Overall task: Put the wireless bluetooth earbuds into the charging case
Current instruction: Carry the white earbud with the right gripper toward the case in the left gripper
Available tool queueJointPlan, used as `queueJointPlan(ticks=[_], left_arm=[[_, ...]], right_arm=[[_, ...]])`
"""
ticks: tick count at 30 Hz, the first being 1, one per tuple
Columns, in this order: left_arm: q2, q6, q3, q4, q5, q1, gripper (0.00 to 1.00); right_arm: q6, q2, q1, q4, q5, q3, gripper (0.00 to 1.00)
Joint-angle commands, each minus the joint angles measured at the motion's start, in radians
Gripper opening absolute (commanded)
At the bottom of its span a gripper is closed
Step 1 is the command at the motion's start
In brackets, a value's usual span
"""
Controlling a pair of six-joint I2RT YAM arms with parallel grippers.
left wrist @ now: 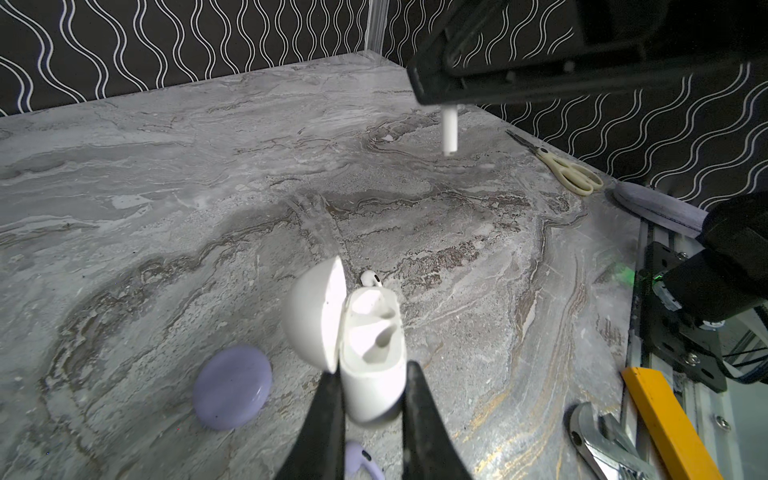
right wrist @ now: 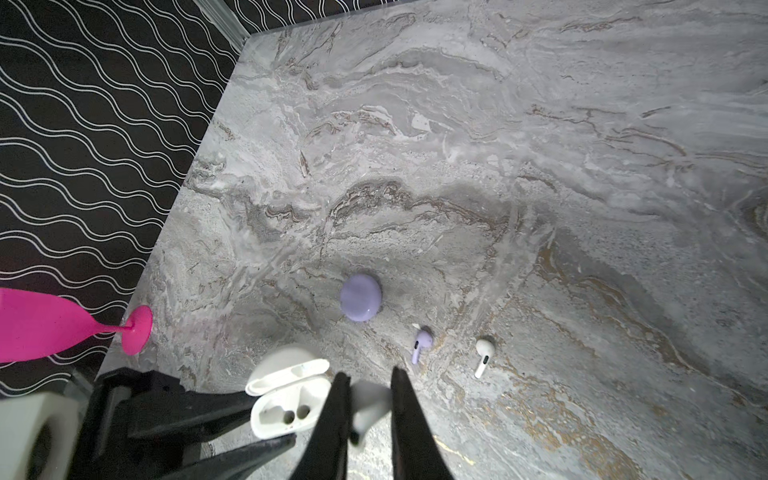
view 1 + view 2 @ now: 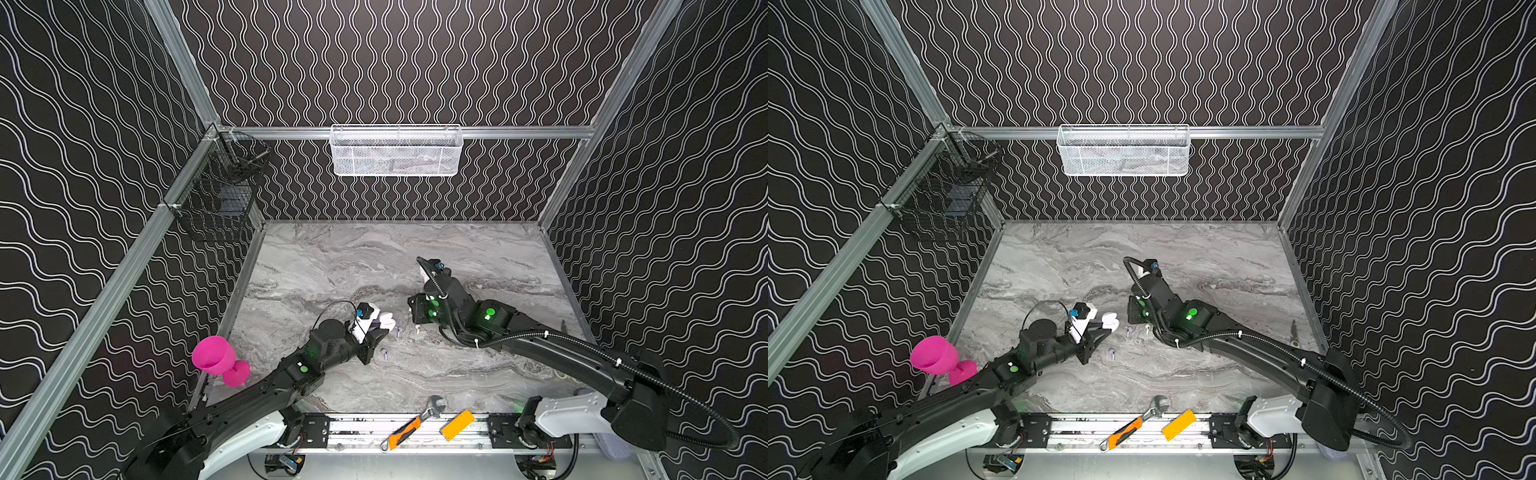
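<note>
My left gripper is shut on the base of a white charging case, whose lid stands open and whose two wells are empty. The right gripper is shut on a white earbud, held just beside the open case; its stem hangs below the jaws. On the marble lie another white earbud, a lavender earbud and a shut lavender case. A second lavender earbud lies under the left fingers. Both top views show the grippers close together mid-table.
A pink goblet stands at the left edge by the left arm. An orange-handled wrench and a yellow block lie on the front rail. Scissors rest at the right edge. A white mesh basket and a black wire basket hang on the walls.
</note>
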Motion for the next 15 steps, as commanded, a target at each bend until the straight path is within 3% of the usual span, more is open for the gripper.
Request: queueJointPlan(ticks=[1, 15], left_arm=[[-0.004, 0.008, 0.004, 0.02, -0.015, -0.001, 0.04], [-0.019, 0.007, 0.003, 0.012, -0.029, -0.001, 0.03]], right_arm=[[0.023, 0.013, 0.016, 0.041, 0.0, 0.013, 0.12], [0.05, 0.057, 0.036, 0.115, -0.059, 0.004, 0.12]])
